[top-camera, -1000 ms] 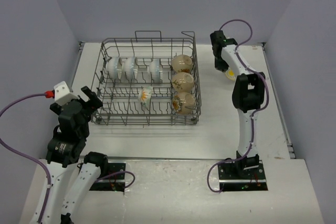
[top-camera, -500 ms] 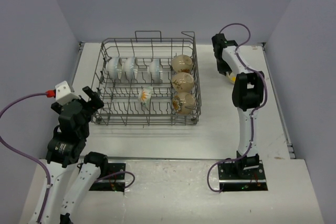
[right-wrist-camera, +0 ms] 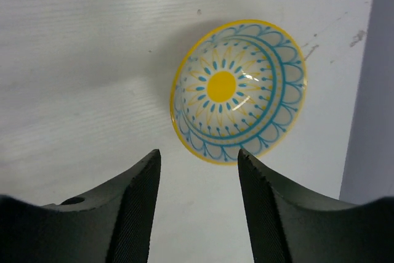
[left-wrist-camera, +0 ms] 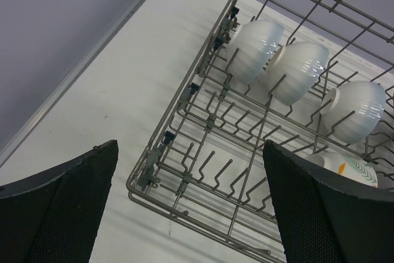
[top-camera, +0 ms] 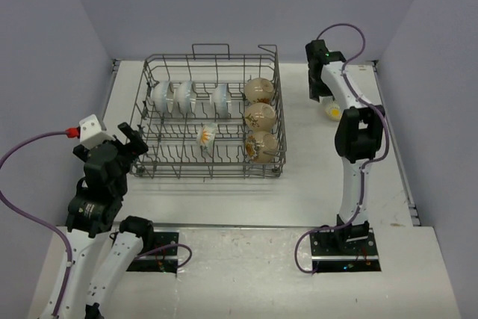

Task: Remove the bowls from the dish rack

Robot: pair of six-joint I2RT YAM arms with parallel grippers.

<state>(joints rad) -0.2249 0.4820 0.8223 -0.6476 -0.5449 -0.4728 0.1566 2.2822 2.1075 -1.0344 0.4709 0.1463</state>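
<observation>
On the table, left of centre: the dish rack, a grey wire basket. Holds seven bowls on edge between its tines. Along the far row, three white bowls side by side, ribbed on the outside in the left wrist view. In the middle row, alone, one floral bowl. Down the right-hand side, three tan bowls in a line from far to near. Outside the rack, well to its right and toward the far right of the table, one yellow-and-blue patterned bowl, resting on bare table and touching nothing else; mouth up. Right jaws released, about half open and empty, hanging near that bowl, with the bowl lying past the fingertips and not between them. Left jaws likewise released and gripping nothing, held high beside the rack's near left corner, apart from the wire, looking along the rack toward the white bowls, with the floral bowl at the right edge of that view.
</observation>
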